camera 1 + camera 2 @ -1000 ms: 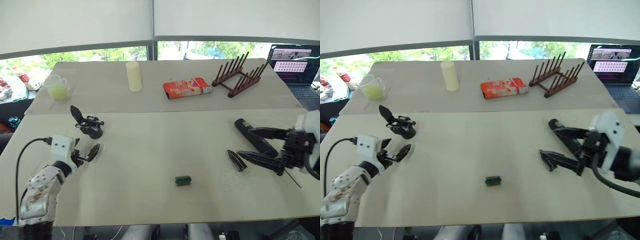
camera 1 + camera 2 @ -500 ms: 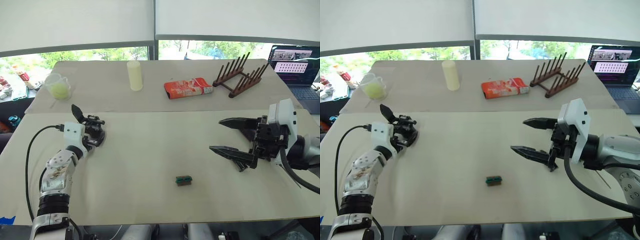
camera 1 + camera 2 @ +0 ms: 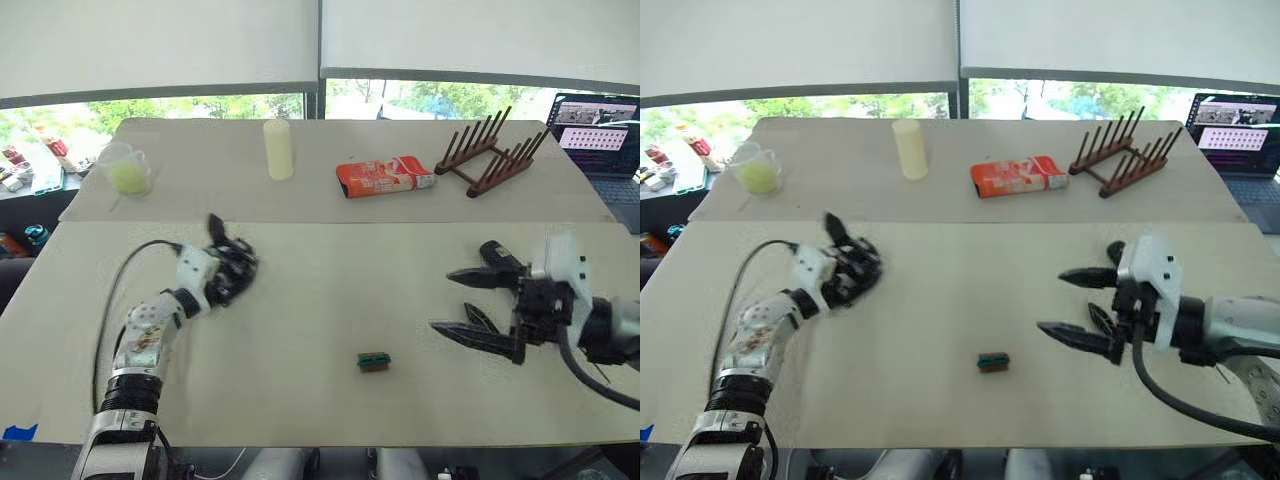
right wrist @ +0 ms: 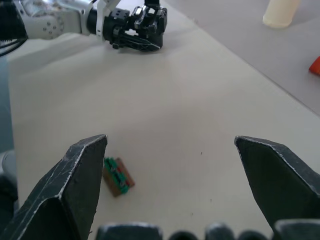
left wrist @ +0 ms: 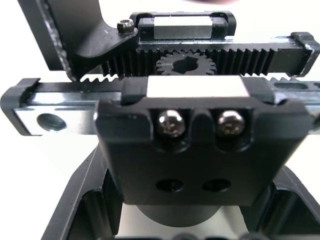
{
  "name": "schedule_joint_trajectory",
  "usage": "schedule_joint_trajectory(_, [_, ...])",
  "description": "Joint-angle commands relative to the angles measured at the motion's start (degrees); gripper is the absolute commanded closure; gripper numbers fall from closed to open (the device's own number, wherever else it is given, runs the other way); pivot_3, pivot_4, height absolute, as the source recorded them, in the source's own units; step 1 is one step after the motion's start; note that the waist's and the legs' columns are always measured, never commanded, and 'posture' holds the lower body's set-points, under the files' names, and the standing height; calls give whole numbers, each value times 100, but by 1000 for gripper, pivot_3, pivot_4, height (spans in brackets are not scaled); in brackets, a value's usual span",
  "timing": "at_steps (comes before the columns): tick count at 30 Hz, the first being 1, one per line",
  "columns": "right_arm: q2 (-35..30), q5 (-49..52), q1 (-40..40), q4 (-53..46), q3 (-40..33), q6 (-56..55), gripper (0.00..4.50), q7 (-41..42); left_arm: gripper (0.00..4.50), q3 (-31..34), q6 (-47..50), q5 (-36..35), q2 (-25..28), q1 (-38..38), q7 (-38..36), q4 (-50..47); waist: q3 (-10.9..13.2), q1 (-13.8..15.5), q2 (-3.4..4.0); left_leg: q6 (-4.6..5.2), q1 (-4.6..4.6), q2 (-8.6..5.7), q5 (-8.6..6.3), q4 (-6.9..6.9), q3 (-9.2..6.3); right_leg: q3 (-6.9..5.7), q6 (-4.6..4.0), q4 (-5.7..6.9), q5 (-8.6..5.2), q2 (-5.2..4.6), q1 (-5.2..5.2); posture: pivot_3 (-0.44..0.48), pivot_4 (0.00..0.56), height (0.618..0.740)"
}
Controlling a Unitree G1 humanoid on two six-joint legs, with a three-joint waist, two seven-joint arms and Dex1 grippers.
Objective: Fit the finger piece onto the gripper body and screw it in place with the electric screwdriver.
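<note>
— Closest to the bottom edge of the head views?

— The small green block (image 3: 372,361), low centre. It plays no part here.

— And the finger piece (image 3: 471,317)?

— Right of centre, flat on the table, its long axis running from upper left to lower right. It lies below the right gripper (image 3: 440,300), whose fingers are spread wide and hold nothing. They do not touch it.

— So the right arm is nearer?

— By far. The electric screwdriver (image 3: 492,250) lies just behind the upper finger, partly hidden.

— Where does the piece have to go?

— Well apart, left of centre and higher in the frame — the left gripper (image 3: 226,282) appears clamped on the gripper body (image 5: 195,150). I judge the piece must cross leftward to it.
</note>
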Motion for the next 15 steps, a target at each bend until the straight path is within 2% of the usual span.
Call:
schedule_joint_trajectory(1, [-103, 154, 14, -104, -423, -36, 0, 116, 2101, -484, 158, -246, -51, -481, -919, -645, 3, -34, -5, 2, -3, 2, -4, 10, 0, -1, 1, -1, 1, 3, 1, 0, 150, 740])
schedule_joint_trajectory(4, [-28, 131, 299, -258, -567, -17, 0, 109, 2101, -1013, 358, -215, -266, -827, -1436, -834, 4, -64, -6, 2, -6, 16, -6, 14, -1, 0, 1, 5, 1, 6, -2, 0, 150, 740])
schedule_joint_trajectory(7, [87, 174, 587, -534, -707, 24, 0, -40, 2101, -1414, 332, -44, -564, -1023, -1649, -737, 2, -65, -3, 9, -6, 26, -2, 9, -2, 1, 1, 8, 0, 1, -9, 0, 150, 740])
schedule_joint_trajectory(11, [210, 145, 953, -884, -885, -7, 0, -165, 2101, -1694, -196, 217, -986, -1232, -1702, -141, 2, -82, -4, 24, -4, 17, 0, 11, -2, 8, 1, 2, 1, 3, -7, 0, 150, 740])
schedule_joint_trajectory(15, [266, 187, 1178, -992, -1091, 40, 0, -259, 2101, -1782, -299, 266, -1323, -1345, -1730, 146, 3, -62, -5, 24, -6, 14, 0, 16, -2, 8, 2, 3, 1, 12, -9, 0, 150, 740])
